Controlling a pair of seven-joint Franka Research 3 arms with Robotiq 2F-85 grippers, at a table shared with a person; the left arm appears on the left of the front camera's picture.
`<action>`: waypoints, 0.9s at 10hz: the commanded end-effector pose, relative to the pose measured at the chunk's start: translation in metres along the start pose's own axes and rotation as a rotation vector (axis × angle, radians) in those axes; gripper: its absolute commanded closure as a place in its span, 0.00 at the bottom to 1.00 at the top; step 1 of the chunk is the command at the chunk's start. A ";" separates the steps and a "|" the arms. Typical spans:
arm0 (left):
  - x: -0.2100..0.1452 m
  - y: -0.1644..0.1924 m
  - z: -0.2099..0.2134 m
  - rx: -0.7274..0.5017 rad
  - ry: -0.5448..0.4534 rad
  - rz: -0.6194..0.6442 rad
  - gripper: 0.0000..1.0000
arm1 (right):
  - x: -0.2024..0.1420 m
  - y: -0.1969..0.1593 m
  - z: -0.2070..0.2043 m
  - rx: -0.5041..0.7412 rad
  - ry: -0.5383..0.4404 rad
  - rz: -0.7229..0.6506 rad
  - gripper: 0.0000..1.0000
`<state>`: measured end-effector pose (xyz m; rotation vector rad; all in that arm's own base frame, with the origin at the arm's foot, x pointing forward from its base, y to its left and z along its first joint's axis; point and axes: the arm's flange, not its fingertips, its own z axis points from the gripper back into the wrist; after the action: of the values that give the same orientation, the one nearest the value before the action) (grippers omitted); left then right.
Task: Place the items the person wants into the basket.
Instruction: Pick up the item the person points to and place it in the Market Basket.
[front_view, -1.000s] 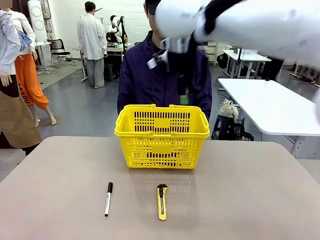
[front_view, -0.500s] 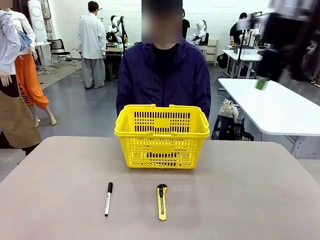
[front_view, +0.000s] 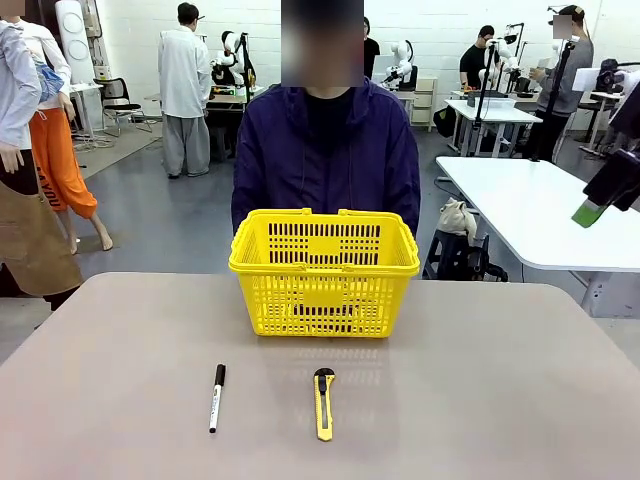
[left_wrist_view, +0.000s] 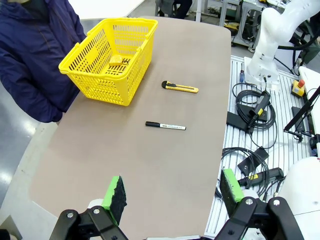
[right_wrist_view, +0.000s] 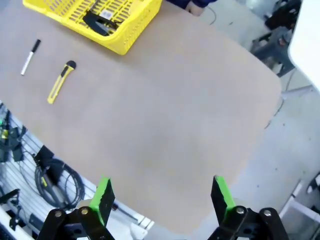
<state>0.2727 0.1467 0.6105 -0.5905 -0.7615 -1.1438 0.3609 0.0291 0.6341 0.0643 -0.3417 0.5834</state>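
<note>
two tools (left_wrist_view: 170, 197) (right_wrist_view: 162, 200) wide, holding nothing; wrist views reveal tape measure (left_wrist_view: 116, 60), stapler (right_wrist_view: 100, 22) inside basket (front_view: 324, 300).

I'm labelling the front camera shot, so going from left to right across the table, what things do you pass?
White marker → yellow utility knife, both lying near the front; the yellow basket stands behind, above the knife, so I leave it unranked.

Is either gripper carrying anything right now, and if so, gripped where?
Nothing is held. The left gripper and the right gripper both stand open and empty above the table.
</note>
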 end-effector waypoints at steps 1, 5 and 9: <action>-0.001 0.000 0.001 -0.003 -0.018 -0.018 0.03 | 0.004 0.002 -0.006 0.048 -0.051 -0.021 0.00; -0.001 0.000 0.001 -0.003 -0.018 -0.018 0.03 | 0.001 -0.001 -0.002 0.006 -0.007 -0.003 0.00; -0.001 0.000 0.001 -0.003 -0.018 -0.018 0.03 | 0.001 -0.001 -0.002 0.006 -0.007 -0.003 0.00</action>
<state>0.2728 0.1467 0.6105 -0.5905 -0.7615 -1.1438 0.3629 0.0313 0.6330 0.0796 -0.3508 0.5864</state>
